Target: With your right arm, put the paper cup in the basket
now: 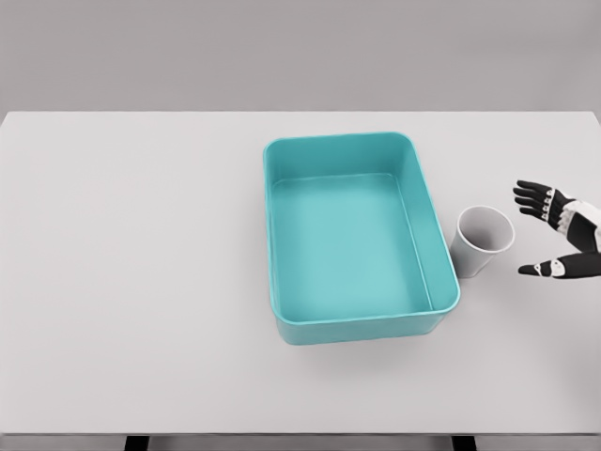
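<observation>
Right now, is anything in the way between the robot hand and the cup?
No, nothing visible. The right robot hand is open with bare table between it and the paper cup. The cup stands upright just right of the basket; only the basket's right wall lies between the cup and the inside.

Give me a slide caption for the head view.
Right hand open beside an upright paper cup, which stands just right of the empty teal basket on a white table.
</observation>
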### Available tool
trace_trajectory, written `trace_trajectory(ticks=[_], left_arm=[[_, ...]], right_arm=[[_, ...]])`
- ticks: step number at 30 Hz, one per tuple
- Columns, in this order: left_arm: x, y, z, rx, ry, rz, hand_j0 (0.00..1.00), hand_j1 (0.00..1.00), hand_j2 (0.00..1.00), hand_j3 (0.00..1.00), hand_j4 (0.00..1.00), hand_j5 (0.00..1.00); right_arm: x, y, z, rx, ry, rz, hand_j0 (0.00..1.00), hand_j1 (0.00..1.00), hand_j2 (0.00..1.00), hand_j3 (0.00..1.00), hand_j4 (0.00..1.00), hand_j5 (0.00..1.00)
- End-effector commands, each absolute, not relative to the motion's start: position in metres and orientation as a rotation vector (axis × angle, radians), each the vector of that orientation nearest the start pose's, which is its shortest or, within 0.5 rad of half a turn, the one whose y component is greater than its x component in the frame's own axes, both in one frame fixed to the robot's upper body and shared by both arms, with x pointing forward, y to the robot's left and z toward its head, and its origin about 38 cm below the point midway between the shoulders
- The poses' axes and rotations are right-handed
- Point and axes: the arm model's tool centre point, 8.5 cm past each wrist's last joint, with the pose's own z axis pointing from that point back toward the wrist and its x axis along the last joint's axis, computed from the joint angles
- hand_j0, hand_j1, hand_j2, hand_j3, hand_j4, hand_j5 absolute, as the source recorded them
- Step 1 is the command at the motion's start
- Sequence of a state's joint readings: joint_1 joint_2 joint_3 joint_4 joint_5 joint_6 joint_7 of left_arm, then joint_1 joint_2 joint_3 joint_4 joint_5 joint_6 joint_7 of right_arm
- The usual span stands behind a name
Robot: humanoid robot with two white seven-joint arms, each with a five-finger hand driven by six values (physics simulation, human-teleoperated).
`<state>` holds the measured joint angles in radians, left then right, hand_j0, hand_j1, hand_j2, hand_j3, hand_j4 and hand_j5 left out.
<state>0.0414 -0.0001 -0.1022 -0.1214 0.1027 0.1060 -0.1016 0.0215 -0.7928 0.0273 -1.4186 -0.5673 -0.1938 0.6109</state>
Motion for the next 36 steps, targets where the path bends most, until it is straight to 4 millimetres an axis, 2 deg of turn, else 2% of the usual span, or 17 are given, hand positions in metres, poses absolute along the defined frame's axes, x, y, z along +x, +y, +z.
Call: trace_trajectory(ticks=[1,13,29,36], left_arm=[[0.004,0.259,-0.264,-0.026,0.027,0.002,1.0,1.0,1.0,1.0,1.0,1.0],[0.004,0.259,-0.264,-0.028,0.028,0.004,1.0,1.0,1.0,1.0,1.0,1.0],[0.004,0.259,-0.264,-0.028,0.027,0.002,1.0,1.0,1.0,1.0,1.0,1.0],[0.004,0.259,-0.264,-0.026,0.027,0.002,1.0,1.0,1.0,1.0,1.0,1.0]], right_arm=[[0.342,-0.443,0.124,0.193,-1.476,0.654,1.0,1.0,1.0,1.0,1.0,1.0],[0.338,-0.426,0.096,0.247,-1.481,0.599,1.0,1.0,1.0,1.0,1.0,1.0],[0.341,-0.413,0.087,0.28,-1.487,0.579,1.0,1.0,1.0,1.0,1.0,1.0],[0.341,-0.408,0.089,0.29,-1.494,0.59,1.0,1.0,1.0,1.0,1.0,1.0]])
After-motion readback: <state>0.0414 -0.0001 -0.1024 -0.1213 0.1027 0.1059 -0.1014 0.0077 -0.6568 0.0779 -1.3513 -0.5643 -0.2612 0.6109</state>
